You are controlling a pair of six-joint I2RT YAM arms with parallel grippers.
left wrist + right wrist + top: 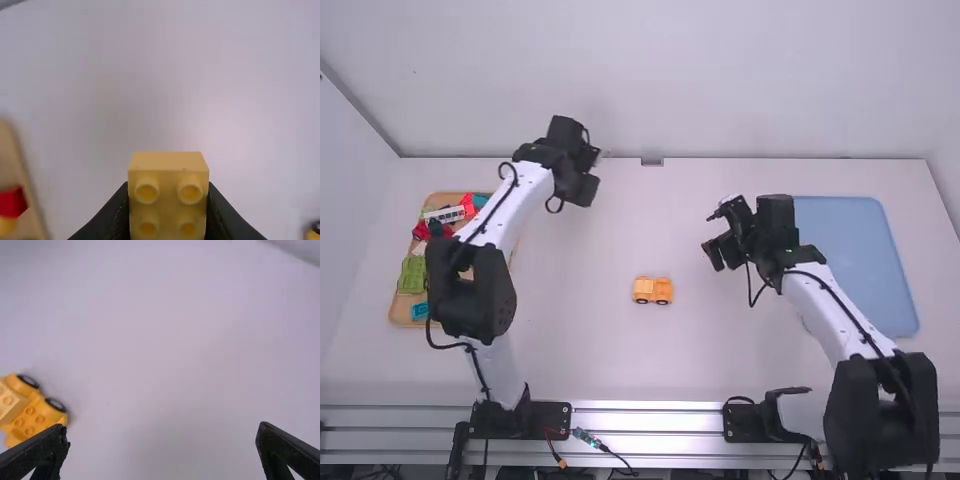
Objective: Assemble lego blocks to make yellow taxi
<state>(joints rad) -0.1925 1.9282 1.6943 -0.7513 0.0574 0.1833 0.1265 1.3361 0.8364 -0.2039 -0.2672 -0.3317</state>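
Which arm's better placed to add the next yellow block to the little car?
Probably left: the left gripper holds a yellow block. The right gripper, though nearer the car, is open and empty.

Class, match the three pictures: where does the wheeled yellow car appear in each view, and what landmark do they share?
High view: the wheeled yellow car, just below the picture's centre.
Left wrist view: in a corner, mostly cut off.
Right wrist view: partly cut off at one edge, a paler block on top.
Shared landmark: the white table.
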